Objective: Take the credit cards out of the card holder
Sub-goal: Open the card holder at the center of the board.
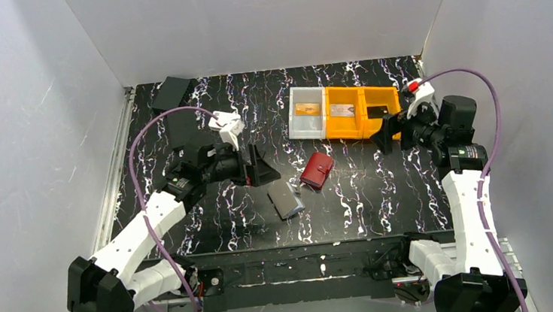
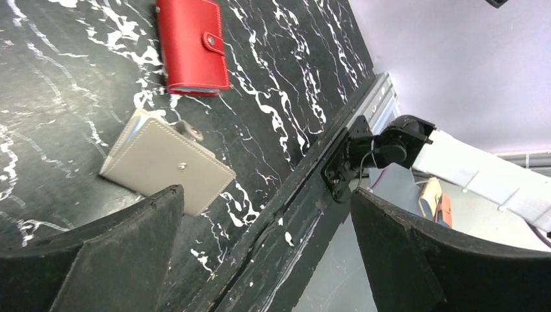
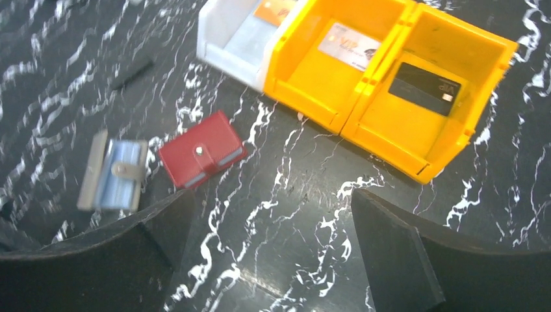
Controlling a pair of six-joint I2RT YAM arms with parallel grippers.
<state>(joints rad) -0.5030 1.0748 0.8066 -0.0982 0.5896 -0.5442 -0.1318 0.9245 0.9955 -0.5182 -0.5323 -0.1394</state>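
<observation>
Top external: card holder (image 1: 317, 170) nearer left hand (image 1: 265, 166)

Lies shut on desk (image 1: 383, 199), snap tab up, just ahead of left hand, beyond grey case (image 1: 285, 200). Sits farther from right hand (image 1: 390, 129), ahead and toward its left finger. From left wrist, runs long axis away from hand. Wide open at both hands, nothing held. Shows three credit cards (image 3: 424, 88) in bins (image 1: 360, 111) close before right hand; cannot tell whether more remain inside. Probably calls for left hand first.

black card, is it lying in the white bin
No, the black card lies in the end yellow bin, farthest from the white bin.
</observation>
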